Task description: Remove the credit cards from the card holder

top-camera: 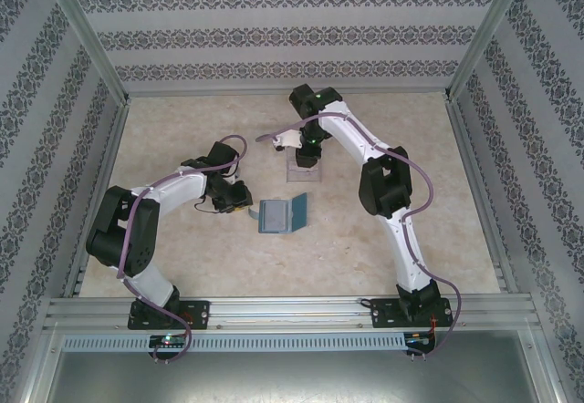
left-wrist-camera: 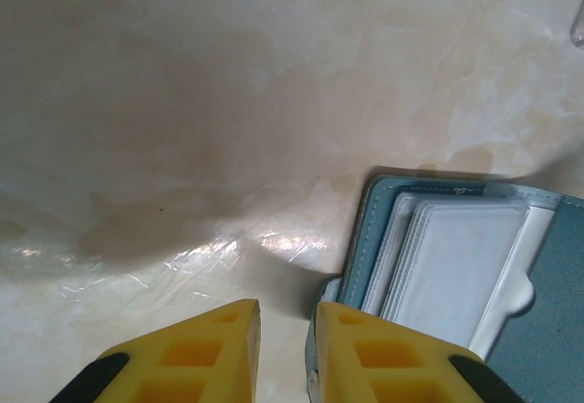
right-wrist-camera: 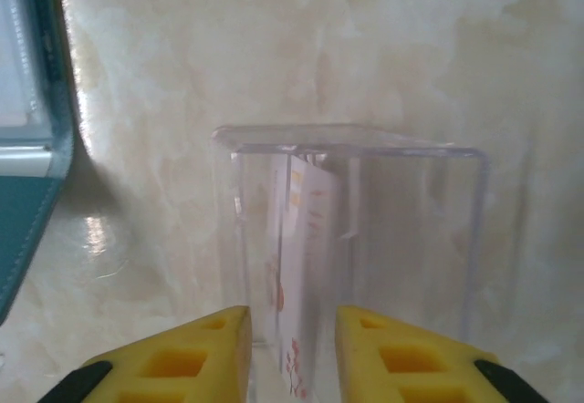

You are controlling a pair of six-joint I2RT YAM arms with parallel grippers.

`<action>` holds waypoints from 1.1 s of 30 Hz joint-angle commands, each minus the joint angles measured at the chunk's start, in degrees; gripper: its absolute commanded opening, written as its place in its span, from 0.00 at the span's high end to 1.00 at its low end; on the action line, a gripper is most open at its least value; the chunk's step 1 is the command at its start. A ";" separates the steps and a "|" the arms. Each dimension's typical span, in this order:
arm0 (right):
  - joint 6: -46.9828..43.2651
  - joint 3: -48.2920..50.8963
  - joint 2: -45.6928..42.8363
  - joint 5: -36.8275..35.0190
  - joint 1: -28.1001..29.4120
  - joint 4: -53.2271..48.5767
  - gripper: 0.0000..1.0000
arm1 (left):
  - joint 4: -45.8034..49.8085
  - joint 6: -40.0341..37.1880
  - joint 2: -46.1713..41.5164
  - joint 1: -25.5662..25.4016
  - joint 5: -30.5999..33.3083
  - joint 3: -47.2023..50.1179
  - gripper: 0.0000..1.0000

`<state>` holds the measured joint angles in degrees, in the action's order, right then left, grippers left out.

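Observation:
The teal card holder (top-camera: 281,214) lies open like a book on the table's middle. In the left wrist view its inner pocket (left-wrist-camera: 456,266) shows a stack of pale flat layers. My left gripper (left-wrist-camera: 287,312) is at the holder's left edge (top-camera: 243,200), jaws a little apart. One finger (left-wrist-camera: 392,357) lies over the holder's side tab and the other over bare table. My right gripper (right-wrist-camera: 292,321) hangs over the clear tray (right-wrist-camera: 411,230), open. A pale credit card (right-wrist-camera: 306,239) with red print stands on edge in the tray between the fingers, with a gap on each side.
The clear tray (top-camera: 304,173) sits just behind the card holder (right-wrist-camera: 36,193), under the right wrist. Patterned walls and metal rails fence the marbled table (top-camera: 182,266) on three sides. Bare tabletop lies to the left, right and front of the holder.

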<state>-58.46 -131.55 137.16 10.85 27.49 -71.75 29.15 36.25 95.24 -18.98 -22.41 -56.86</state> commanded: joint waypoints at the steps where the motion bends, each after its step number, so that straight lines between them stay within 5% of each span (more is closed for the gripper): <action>1: 1.53 0.01 -3.33 -2.21 -0.68 4.15 0.69 | 0.35 -0.61 -0.50 0.93 0.21 -0.73 0.77; 33: 2.51 18.95 -7.49 -9.80 2.00 20.40 0.50 | -1.24 0.83 -1.18 -0.07 -1.15 0.72 0.77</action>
<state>-55.83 -115.20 131.35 2.94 28.45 -51.37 28.60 36.45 95.24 -19.00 -23.51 -56.75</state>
